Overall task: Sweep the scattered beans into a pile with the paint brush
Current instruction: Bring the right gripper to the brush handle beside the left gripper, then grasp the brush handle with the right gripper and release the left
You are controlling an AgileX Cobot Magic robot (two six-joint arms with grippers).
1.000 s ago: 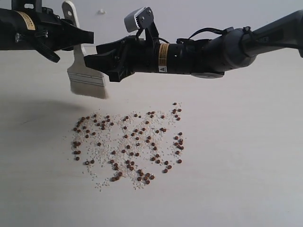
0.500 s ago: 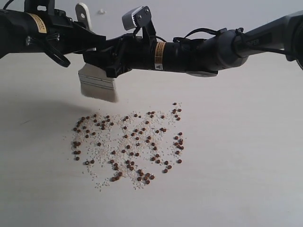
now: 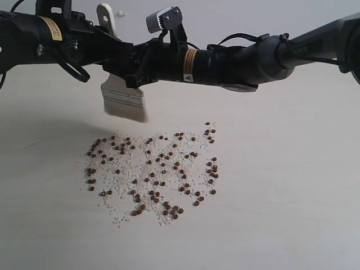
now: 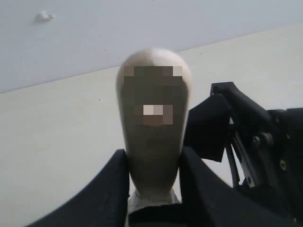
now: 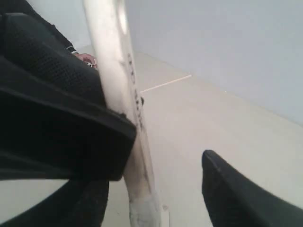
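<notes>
Wide flat paint brush (image 3: 124, 99) with pale wooden handle, silver band and cream bristles, hanging bristles-down and tilted above the pale matte table (image 3: 292, 197). The left gripper (image 4: 154, 185) is clamped on the handle just under its rounded end. The right gripper (image 5: 170, 161) brackets the same handle lower down: both fingers stand apart from the wood, so its jaws are parted.

The small round reddish-brown beans (image 3: 154, 169), mixed with fine whitish grains, lie scattered on the table below the bristle edge. None touches the bristles.

Hazards, by judgement:
- Release by the upper gripper before the lower one closes would drop the brush into the scatter.
- The two grippers crowd one short handle and may collide.
- With the brush tilted, one bristle corner would land first, so beans would roll sideways and grains pass under.

Nothing stands between bristles and beans. A small white scrap (image 3: 120, 13) sits far behind the handle.
</notes>
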